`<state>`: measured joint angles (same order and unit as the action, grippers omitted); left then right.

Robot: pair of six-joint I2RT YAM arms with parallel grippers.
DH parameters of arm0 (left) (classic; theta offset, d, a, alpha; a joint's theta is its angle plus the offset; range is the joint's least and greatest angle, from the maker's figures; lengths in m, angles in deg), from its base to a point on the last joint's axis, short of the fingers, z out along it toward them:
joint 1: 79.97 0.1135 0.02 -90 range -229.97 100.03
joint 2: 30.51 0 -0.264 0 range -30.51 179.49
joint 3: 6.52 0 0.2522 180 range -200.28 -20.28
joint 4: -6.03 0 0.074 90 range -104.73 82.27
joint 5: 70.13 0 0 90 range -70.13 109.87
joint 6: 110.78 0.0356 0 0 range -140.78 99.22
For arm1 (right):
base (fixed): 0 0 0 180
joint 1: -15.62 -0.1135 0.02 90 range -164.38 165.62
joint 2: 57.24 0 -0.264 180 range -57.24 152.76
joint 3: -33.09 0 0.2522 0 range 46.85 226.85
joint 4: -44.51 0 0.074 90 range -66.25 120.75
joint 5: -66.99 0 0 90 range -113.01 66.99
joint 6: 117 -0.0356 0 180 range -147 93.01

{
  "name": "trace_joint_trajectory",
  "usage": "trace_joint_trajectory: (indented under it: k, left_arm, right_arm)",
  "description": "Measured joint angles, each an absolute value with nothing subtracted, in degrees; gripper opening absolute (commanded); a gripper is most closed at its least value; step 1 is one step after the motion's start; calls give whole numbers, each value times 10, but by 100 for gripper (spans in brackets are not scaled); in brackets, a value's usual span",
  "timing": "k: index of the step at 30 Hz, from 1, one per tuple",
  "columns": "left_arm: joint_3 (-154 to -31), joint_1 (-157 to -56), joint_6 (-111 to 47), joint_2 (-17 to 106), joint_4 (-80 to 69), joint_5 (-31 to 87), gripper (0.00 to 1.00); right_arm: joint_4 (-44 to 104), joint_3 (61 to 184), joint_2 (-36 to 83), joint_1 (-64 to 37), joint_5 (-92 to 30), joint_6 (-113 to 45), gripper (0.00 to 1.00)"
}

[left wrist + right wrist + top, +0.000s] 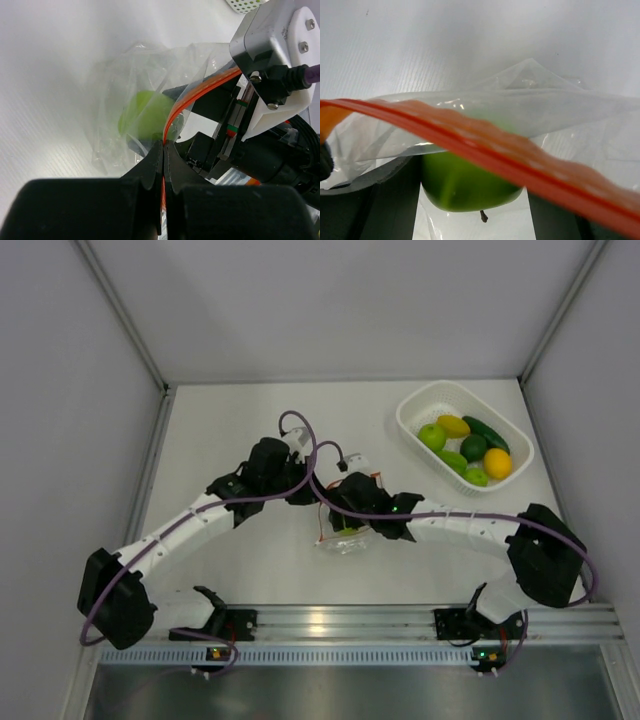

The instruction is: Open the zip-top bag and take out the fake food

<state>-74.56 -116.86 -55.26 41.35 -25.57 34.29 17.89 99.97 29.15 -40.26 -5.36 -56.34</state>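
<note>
The clear zip-top bag (345,540) lies at the table's middle with its mouth held apart. My left gripper (164,145) is shut on the orange-red zip strip (200,92) at one lip. My right gripper (472,172) reaches inside the bag. Its two dark fingers (395,200) press on either side of a light-green apple (465,187), a piece of the fake food. The other lip's strip (470,145) crosses in front of the apple. In the top view both grippers, left (325,512) and right (350,528), meet over the bag. Through the plastic the apple (145,115) shows green.
A white perforated oval basket (420,405) stands at the back right and holds several pieces of fake food (470,450): green, yellow, orange and a dark cucumber. The enclosure's white walls close in left, right and behind. The right arm's wrist (270,45) sits close beside my left gripper.
</note>
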Motion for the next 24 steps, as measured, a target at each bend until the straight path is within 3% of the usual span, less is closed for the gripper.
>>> trace_joint_trajectory:
  k: [24]
  left_arm:
    - [-745,-1176,-567,390,-240,317,0]
  right_arm:
    - [176,1001,126,-409,-102,-496,51]
